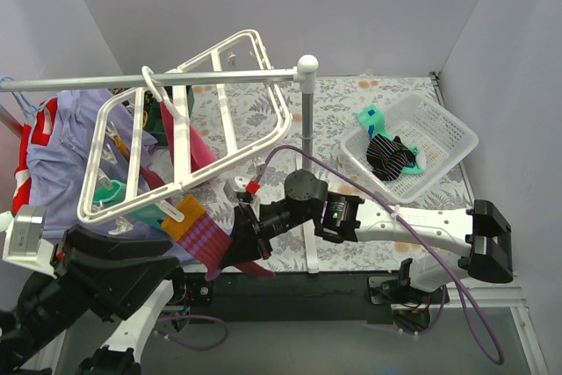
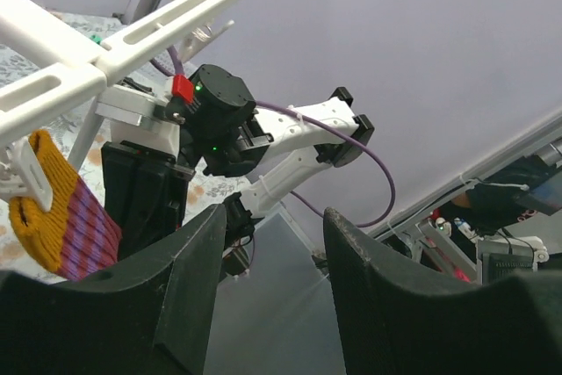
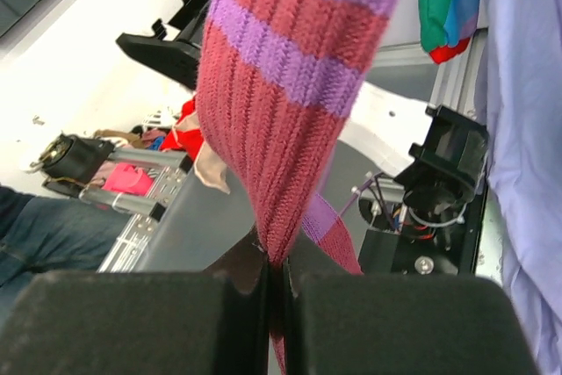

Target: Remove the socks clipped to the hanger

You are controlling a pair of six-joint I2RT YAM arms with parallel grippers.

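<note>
White right arm [image 1: 421, 227], black joints [image 1: 303, 189], purple cable [image 2: 391, 183], red tab [image 1: 255, 186], perhaps a connector

I see the orange-cuffed striped sock [image 1: 198, 233] clipped under the tilted white hanger [image 1: 189, 120], its red-purple end pinched in my right jaws; a pink sock [image 1: 198, 145] and a teal sock [image 1: 110, 191] hang beyond them.

Pale grey-lavender walls [image 1: 369, 6] close in on three sides, evenly lit, no hard shadows anywhere. The table [image 1: 342, 116] wears a leaf-print cloth. A grey rail [image 1: 70, 83] runs in from the left edge to a white-capped pole [image 1: 308, 129] standing mid-table. A white mesh basket [image 1: 446, 129] sits at the far right corner.
</note>
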